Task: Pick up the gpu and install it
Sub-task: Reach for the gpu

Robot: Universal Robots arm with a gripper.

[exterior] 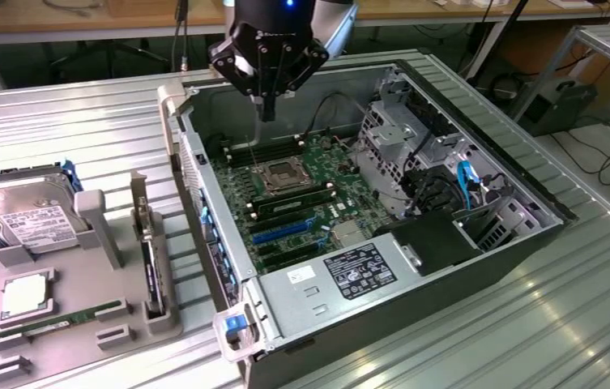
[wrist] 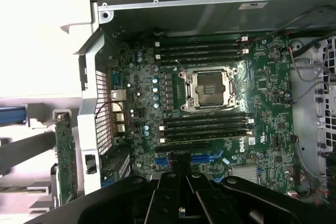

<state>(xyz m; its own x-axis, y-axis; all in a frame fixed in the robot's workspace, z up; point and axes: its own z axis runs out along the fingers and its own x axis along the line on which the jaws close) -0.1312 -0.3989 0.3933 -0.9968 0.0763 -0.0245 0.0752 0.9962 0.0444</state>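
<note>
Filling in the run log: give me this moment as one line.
tool: shut, empty, above case | gpu: upright in holder, beside case, untouched | install: not done

On desk [exterior: 88,121], at the exterior view's left: tray [exterior: 78,284] with hard drive [exterior: 29,219], memory stick [exterior: 56,320] and gpu [exterior: 151,267], upright in its slot. Just beside, to the right: open case [exterior: 413,308], motherboard [exterior: 321,166] inside, power supply [exterior: 337,271] at near end. Above far end: gripper [exterior: 268,113].
</note>
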